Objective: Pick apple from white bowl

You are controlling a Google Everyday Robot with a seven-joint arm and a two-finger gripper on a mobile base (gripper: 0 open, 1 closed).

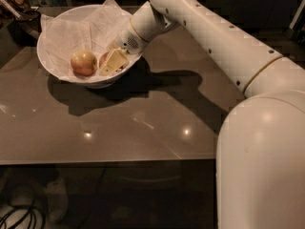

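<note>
A glossy brown counter (119, 128) carries the white bowl (95, 82). The robot arm (214, 32) reaches in. Its gripper (110, 63) sits against the red apple (103, 57), grasp impossible to tell, beside 1 paler apple (83, 62).

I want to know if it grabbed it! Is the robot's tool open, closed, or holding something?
The tool: inside the white bowl, beside the darker red apple; whether it is open, closed or holding cannot be told.
</note>
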